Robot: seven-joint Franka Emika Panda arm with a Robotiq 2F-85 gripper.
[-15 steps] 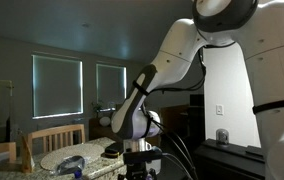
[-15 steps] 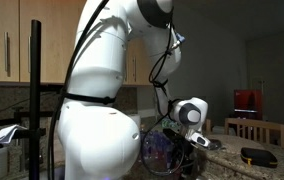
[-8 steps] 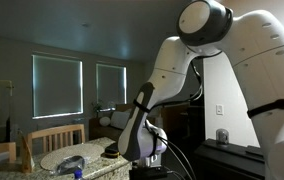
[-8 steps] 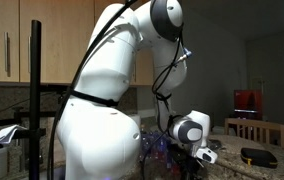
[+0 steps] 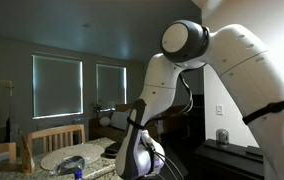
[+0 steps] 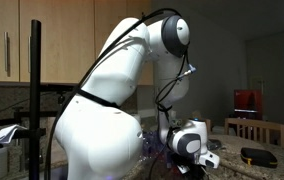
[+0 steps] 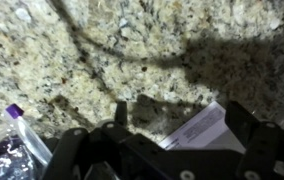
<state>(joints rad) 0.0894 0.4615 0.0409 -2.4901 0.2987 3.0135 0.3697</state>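
Observation:
In the wrist view my gripper (image 7: 181,114) is open and empty, its two dark fingers hanging just above a speckled granite counter (image 7: 92,50). A white printed paper slip (image 7: 204,128) lies on the counter between the fingers, nearer one of them. A clear item with a purple cap (image 7: 20,124) and a dark purple bag (image 7: 4,162) lie off to the side. In both exterior views the white arm is bent far down, with the gripper (image 5: 142,163) (image 6: 198,150) low at the counter, partly hidden.
A wooden chair (image 5: 54,136), a pale plate-like thing (image 5: 57,157) with a blue object (image 5: 72,165) and a small jar (image 5: 222,135) stand around the counter. A black pole (image 6: 34,90), a dark flat object (image 6: 257,155) and a red item (image 6: 244,100) show in an exterior view.
The arm has folded lower over the last second; the elbow dropped and the wrist and gripper sank toward the counter.

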